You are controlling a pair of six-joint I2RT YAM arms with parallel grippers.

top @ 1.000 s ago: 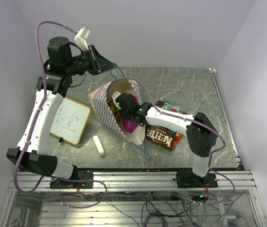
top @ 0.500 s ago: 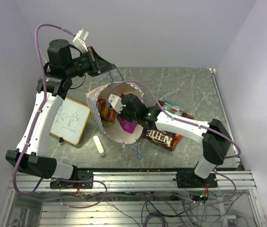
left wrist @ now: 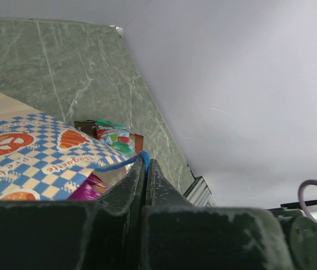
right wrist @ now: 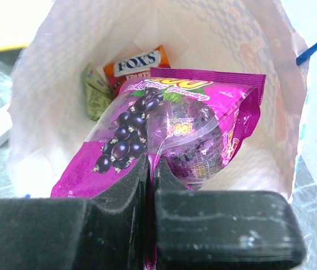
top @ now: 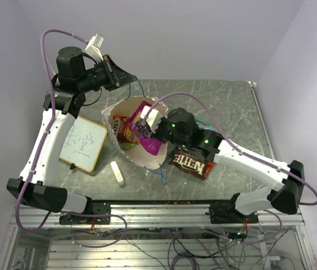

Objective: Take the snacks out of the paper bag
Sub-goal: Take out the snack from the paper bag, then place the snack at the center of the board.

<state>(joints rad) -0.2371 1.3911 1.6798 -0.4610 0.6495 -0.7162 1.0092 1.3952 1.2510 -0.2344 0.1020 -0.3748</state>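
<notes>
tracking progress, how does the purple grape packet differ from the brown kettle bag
The purple grape packet is pinched in the right gripper in the open paper bag; the brown Kettle bag lies on the table outside. The grape packet is magenta, the Kettle bag dark brown. Both are glossy snacks.

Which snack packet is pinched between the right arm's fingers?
The glossy purple grape packet; the orange Fox's packet lies loose deeper in the cream paper bag.
</notes>
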